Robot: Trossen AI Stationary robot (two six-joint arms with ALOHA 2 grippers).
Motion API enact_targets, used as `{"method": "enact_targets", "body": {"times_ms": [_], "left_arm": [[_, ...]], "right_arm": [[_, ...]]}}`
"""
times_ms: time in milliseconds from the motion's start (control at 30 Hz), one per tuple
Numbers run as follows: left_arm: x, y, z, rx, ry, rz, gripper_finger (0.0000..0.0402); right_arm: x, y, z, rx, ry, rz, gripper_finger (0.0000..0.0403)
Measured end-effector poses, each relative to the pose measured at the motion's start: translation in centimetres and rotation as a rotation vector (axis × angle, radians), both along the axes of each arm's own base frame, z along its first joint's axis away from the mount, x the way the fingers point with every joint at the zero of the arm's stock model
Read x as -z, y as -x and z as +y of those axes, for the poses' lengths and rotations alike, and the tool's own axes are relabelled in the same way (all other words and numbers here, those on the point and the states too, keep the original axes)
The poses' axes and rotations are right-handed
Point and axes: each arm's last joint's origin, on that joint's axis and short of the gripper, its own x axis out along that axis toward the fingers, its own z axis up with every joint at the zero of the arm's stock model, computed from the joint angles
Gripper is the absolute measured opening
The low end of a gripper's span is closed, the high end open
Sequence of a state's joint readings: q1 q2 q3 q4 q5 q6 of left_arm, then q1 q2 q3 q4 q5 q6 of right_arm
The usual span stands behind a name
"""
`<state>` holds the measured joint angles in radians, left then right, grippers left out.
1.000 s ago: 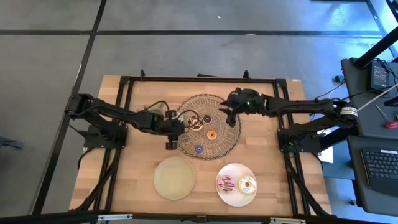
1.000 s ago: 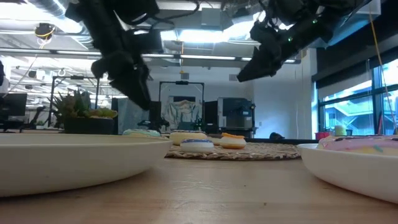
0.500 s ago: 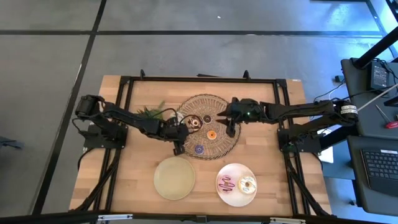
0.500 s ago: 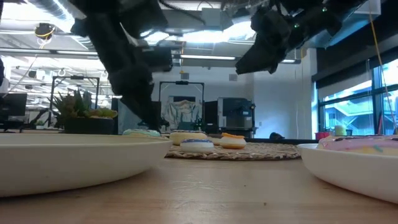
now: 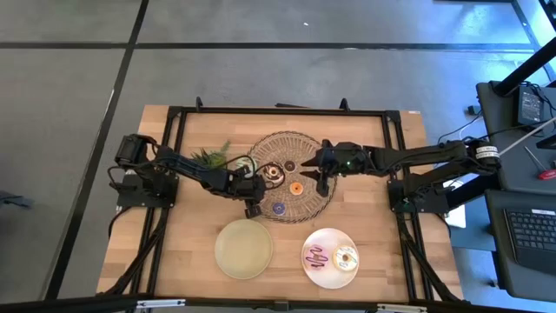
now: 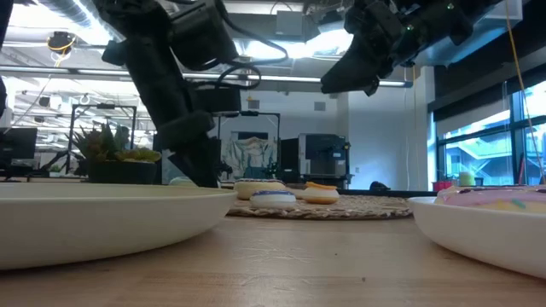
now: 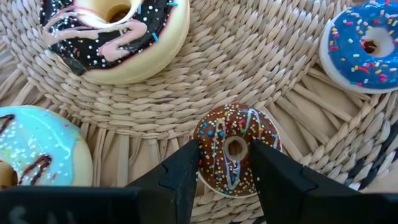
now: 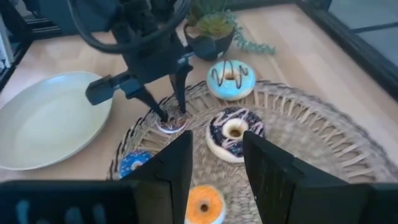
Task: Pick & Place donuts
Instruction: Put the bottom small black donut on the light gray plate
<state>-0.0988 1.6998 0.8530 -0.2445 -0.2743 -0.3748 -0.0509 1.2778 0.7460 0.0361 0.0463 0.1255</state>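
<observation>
While the pale green round plate (image 5: 244, 249) sits bare, the white plate (image 5: 330, 258) already carries two donuts, so the job looks partly done, with five left on the round woven straw mat (image 5: 292, 176). The left gripper (image 7: 224, 163) is down at the mat's left edge, fingers spread either side of the small chocolate-iced sprinkled donut (image 7: 236, 149), apparently not yet clamped. The right gripper (image 8: 217, 155) hovers released above the right part of the mat, holding nothing.
</observation>
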Motion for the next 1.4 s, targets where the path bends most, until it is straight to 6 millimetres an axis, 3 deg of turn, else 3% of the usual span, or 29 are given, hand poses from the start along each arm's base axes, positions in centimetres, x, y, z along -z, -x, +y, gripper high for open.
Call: {"method": "enact_targets", "body": {"times_ms": [367,600,733,1167,1400], "left_arm": [[0.0,-0.1,0.1,0.002,0.005,-0.008,0.0055],[0.0,-0.1,0.1,0.024,-0.011,-0.003,0.0027],[0.0,0.0,0.1,0.024,-0.013,-0.002,0.0031],[0.0,0.0,0.1,0.081,-0.067,0.017,0.0099],[0.0,0.0,0.0,0.090,-0.034,0.016,0.0089]], "right_arm": [[0.2,0.1,2.3,-0.087,-0.030,0.026,0.0142],[0.2,0.1,3.3,-0.123,-0.024,0.026,0.0142],[0.2,0.1,3.3,-0.125,-0.024,0.026,0.0142],[0.2,0.1,3.3,-0.138,-0.002,0.027,0.0142],[0.2,0.1,3.3,-0.149,0.019,0.028,0.0142]]}}
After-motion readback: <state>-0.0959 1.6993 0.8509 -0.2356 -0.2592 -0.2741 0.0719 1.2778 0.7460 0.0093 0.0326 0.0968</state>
